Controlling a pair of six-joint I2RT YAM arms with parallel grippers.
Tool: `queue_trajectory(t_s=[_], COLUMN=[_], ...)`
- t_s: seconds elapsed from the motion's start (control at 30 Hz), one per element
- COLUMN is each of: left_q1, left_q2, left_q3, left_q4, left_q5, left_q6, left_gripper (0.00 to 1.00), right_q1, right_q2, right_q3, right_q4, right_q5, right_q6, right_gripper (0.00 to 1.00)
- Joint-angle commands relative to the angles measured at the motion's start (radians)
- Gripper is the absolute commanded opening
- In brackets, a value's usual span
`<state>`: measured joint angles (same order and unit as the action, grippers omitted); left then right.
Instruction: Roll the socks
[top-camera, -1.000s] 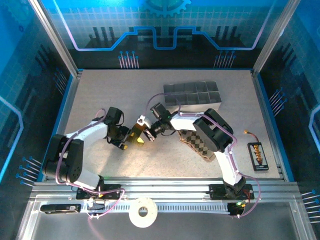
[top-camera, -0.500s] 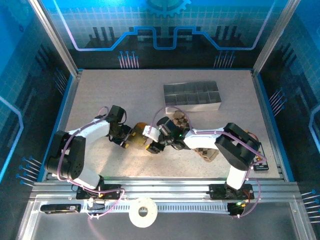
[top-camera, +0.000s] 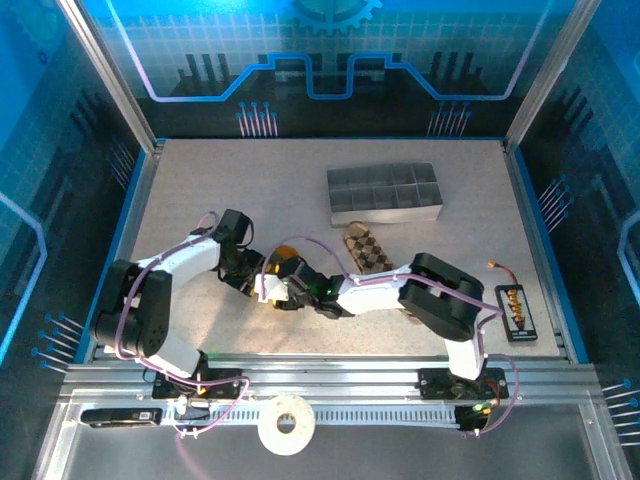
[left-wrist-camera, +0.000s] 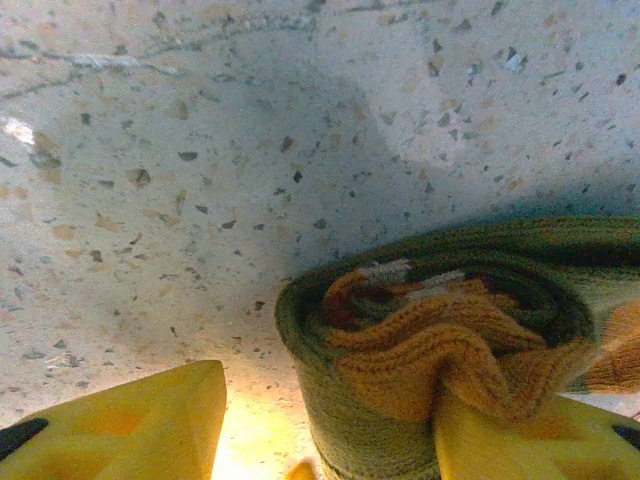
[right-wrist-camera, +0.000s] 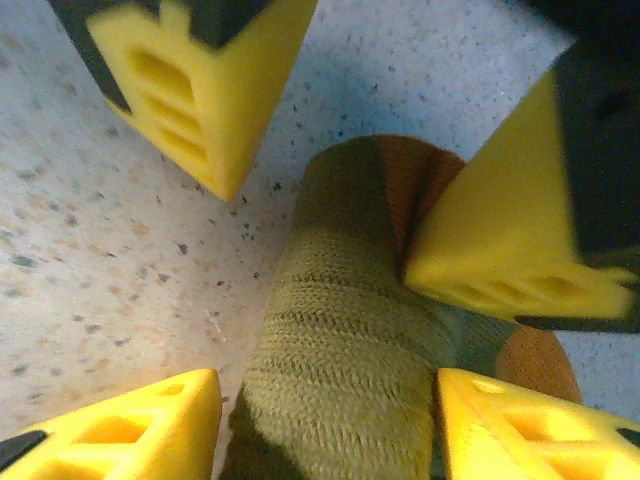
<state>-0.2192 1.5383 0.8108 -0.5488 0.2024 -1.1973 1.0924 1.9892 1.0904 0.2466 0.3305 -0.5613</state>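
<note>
Thick ribbed knit in the olive-green sock (right-wrist-camera: 340, 360), matt and fuzzy, with looser orange and cream yarn at its end. Flatter patterned cloth in the checked sock (top-camera: 365, 250), matt as well. Smooth yellow plastic on the left gripper's fingers (left-wrist-camera: 130, 425) and the right gripper's fingers (right-wrist-camera: 120, 430), faintly glossy, with moulded slots. Speckled, stone-like table (top-camera: 230, 190), matt and finely grained. Dull grey tray (top-camera: 385, 213), smooth-walled, material hard to tell.

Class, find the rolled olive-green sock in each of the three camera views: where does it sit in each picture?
Top external: olive-green sock, left of centre.
Left wrist: lower right, its rolled end facing the camera.
Right wrist: centre to bottom edge, lying lengthwise.
Shared landmark: the speckled table top beneath it.
</note>
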Motion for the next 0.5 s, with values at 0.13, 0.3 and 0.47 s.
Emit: queue_trajectory(t_s=[0.13,0.3,0.47], left_q1=[-0.01,0.017,0.069], left_q2=[-0.048,-0.136,-0.182], left_q3=[0.015,0.052,0.043], left_q4=[-0.172,-0.213,-0.194], left_q5=[-0.037,-0.036,-0.009], left_q6=[0.001,-0.023,-0.053], left_gripper=[0.64,0.83,0.94], right_q1=[-0.053,-0.118,-0.177], right_q2=[0.051,0.051,0.085], right_q3=[0.061,0.049,0.079], right_q4=[-0.181,-0.28,-0.353], right_q5=[-0.064,-0.316,-0.506], right_q6=[0.137,0.249,0.325], right_gripper=[0.15,0.11,0.09])
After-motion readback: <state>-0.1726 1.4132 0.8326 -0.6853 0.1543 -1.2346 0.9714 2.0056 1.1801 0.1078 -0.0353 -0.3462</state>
